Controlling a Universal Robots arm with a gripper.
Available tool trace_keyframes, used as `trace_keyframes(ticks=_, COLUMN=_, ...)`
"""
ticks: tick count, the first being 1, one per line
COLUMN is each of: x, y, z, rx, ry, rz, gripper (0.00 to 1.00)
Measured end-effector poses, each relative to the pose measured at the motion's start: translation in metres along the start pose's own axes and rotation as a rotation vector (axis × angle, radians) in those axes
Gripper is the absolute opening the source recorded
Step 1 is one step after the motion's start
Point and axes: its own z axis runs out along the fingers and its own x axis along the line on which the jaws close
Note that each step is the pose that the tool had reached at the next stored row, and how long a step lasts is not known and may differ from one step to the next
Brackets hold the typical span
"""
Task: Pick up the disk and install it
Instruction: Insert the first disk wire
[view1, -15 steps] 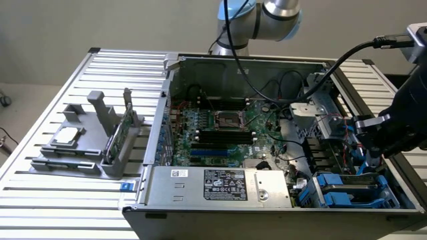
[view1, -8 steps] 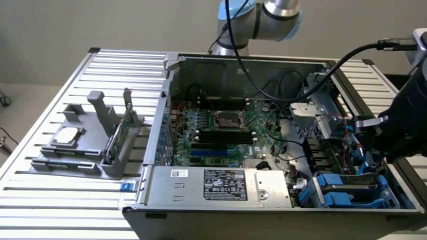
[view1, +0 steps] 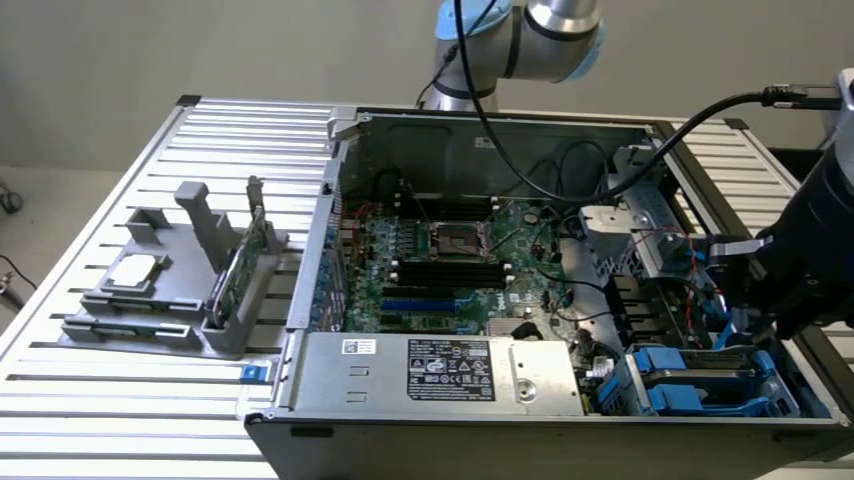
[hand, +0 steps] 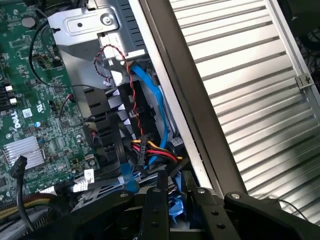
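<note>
My black gripper (view1: 747, 325) hangs over the drive bay at the front corner of the open computer case, on the exterior view's right. In the wrist view, the gripper (hand: 175, 192) has its two fingers close together with a strip of blue plastic between them. That strip is the carrier of the disk (hand: 176, 212), held edge-on; its metal face and label are hidden. Just beneath it lie the black bay rails and bundled cables. Blue plastic carriers (view1: 674, 385) sit in the bay beside the gripper.
Red-black wires and a blue data cable (hand: 155, 95) run close along the case wall (hand: 185, 100). The motherboard (view1: 441, 260) and the power supply (view1: 441, 370) take up the case. On the slatted table (view1: 160, 400), a grey stand holds a silver chip (view1: 134, 272) and a green card (view1: 240, 265).
</note>
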Motion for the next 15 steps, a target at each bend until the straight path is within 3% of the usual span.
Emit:
trace_keyframes(ticks=1, x=-0.0001, y=-0.0005, z=0.0000, rx=0.0018, ry=0.0005, rz=0.005, gripper=0.25)
trace_keyframes(ticks=3, x=-0.0004, y=-0.0013, z=0.0000, rx=0.0066, ry=0.0091, rz=0.011, gripper=0.25)
trace_keyframes(ticks=6, x=-0.0009, y=-0.0020, z=-0.0002, rx=0.0187, ry=0.0361, rz=0.018, gripper=0.25)
trace_keyframes(ticks=8, x=-0.0011, y=-0.0025, z=-0.0003, rx=0.0249, ry=0.0473, rz=0.025, gripper=0.25)
trace_keyframes(ticks=10, x=-0.0011, y=-0.0029, z=-0.0004, rx=0.0296, ry=0.0484, rz=0.040, gripper=0.25)
trace_keyframes(ticks=15, x=-0.0013, y=-0.0030, z=-0.0002, rx=0.0410, ry=0.0350, rz=0.101, gripper=0.25)
